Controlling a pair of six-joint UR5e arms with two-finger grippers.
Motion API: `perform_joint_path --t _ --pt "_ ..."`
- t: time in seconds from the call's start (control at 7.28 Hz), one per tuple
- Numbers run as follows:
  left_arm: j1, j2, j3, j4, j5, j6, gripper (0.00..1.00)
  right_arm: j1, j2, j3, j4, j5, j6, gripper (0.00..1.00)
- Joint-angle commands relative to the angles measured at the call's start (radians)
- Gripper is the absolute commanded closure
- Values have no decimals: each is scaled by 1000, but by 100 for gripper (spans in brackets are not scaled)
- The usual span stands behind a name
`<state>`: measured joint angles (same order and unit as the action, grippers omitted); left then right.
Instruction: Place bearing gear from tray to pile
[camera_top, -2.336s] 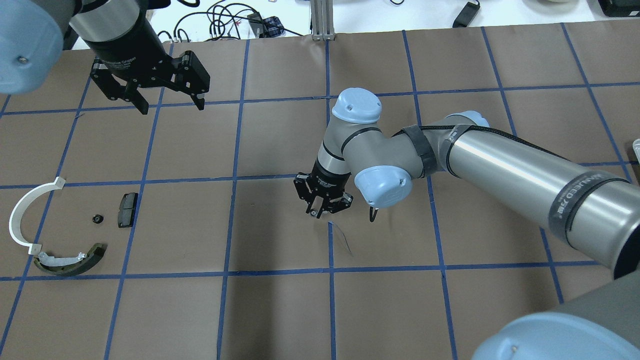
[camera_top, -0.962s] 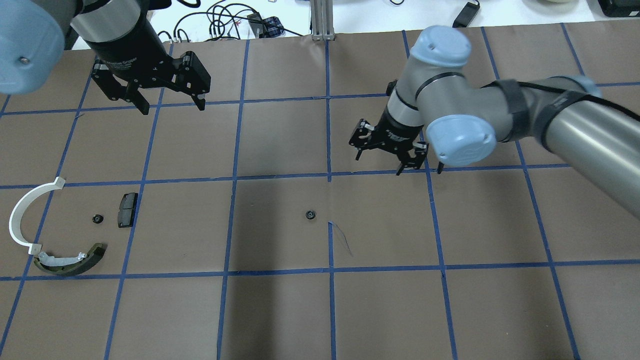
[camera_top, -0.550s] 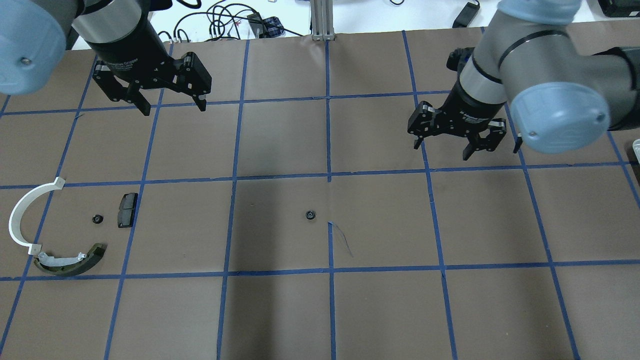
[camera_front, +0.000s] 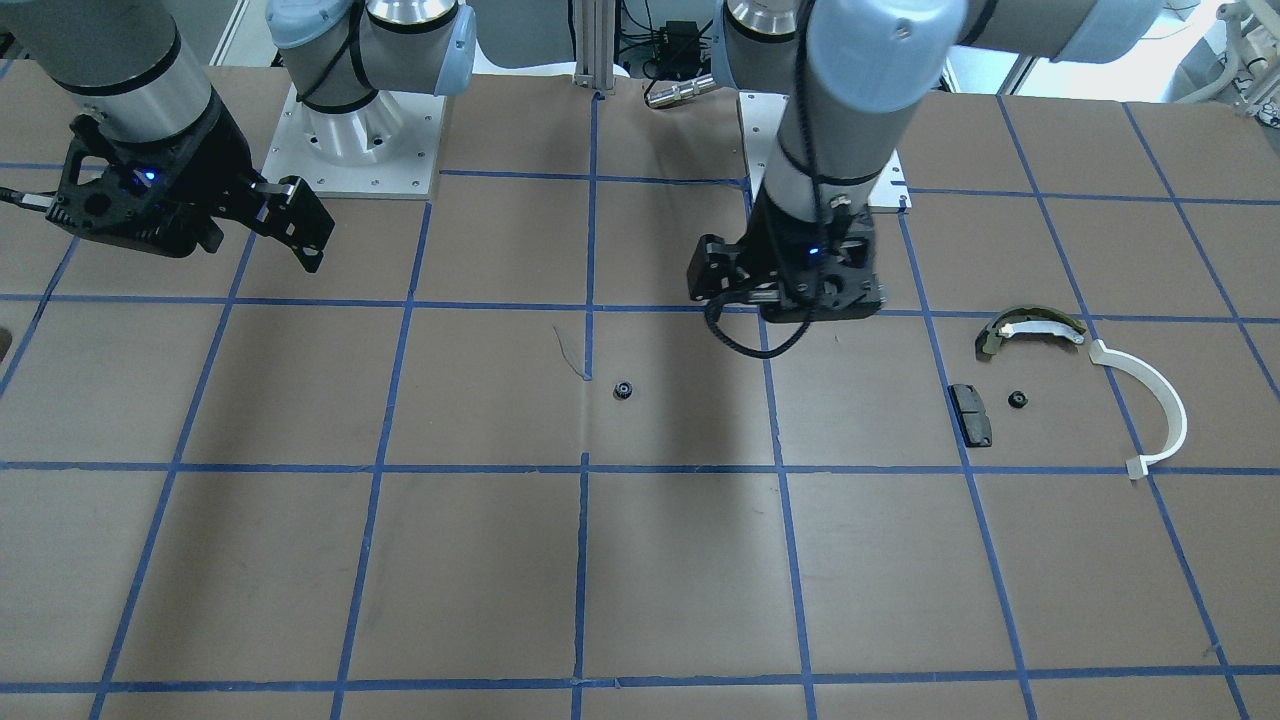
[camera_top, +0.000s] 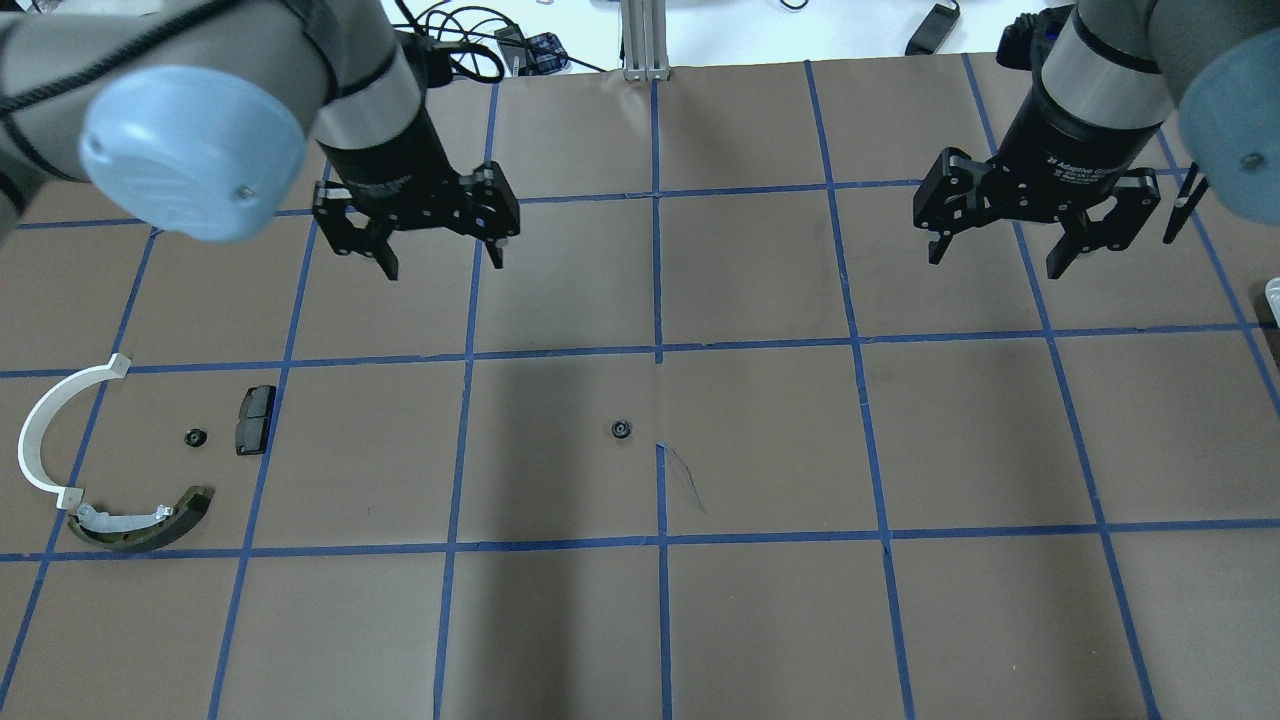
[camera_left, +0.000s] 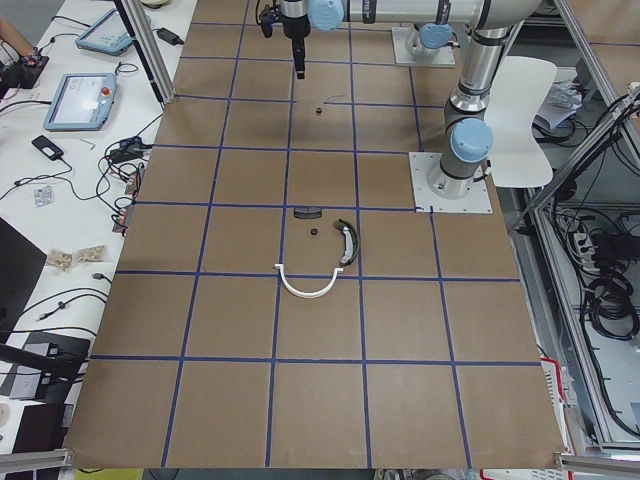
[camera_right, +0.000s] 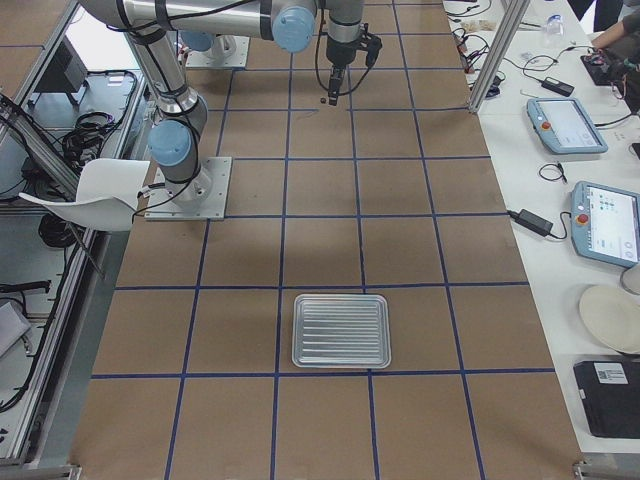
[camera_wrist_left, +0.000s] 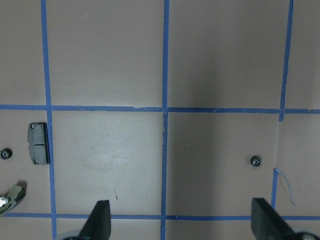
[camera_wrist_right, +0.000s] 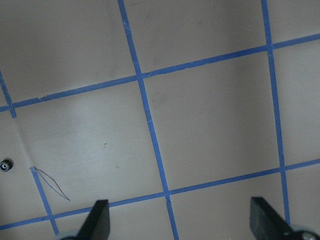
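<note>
Overhead: bearing gear (camera_top: 621, 430) is lying loose on the table (camera_top: 760, 620), mid-grid, just beside a thin curved mark (camera_top: 681, 478) in the paper. It's well apart from the pile: white arc (camera_top: 26, 445), brake shoe (camera_top: 140, 527), black pad (camera_top: 255, 420), second gear (camera_top: 194, 437). Left gripper (camera_top: 443, 262) and right gripper (camera_top: 997, 262) are both hovering with jaws spread wide, carrying nothing.

Front: same layout, mirrored. Left gripper's fingers are hiding behind its own body here.

Exterior left: the bearing gear is showing as a speck. Jaw state isn't readable.

Exterior right: tray (camera_right: 340, 330) is sitting at the near end, far from the bearing gear.

Left wrist: the bearing gear is sitting ahead, closer to the right-hand finger than the other one. The brake shoe is getting cut off at the edge.

Right wrist: the bearing gear is barely peeking in at the left edge.

Risks, my read:
- The part is tiny and low, so an off-centre pinch is likely squirting it out or rolling it.
- A fingertip could be catching the paper seam next to it.
- A release too close could be knocking the second gear or the black pad.
- The two gears look alike, so there's a chance of targeting the wrong one.
</note>
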<state>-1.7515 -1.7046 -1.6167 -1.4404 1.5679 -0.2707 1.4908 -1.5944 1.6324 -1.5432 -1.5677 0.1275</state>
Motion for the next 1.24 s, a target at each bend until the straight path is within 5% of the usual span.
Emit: perform_joint_path --t 0.0,0.27,0.82,1.1 --pt "-127 -50 -238 315 1 -143 0 11 8 -12 8 18 -5 0" --pt "-183 -128 -351 475 21 -185 0 84 11 -12 0 6 -2 0" --pt "-210 -252 -351 699 20 -200 0 92 16 -3 -5 14 -8 0" --pt "-215 -273 -356 701 20 -196 0 92 16 -3 -3 8 -17 0"
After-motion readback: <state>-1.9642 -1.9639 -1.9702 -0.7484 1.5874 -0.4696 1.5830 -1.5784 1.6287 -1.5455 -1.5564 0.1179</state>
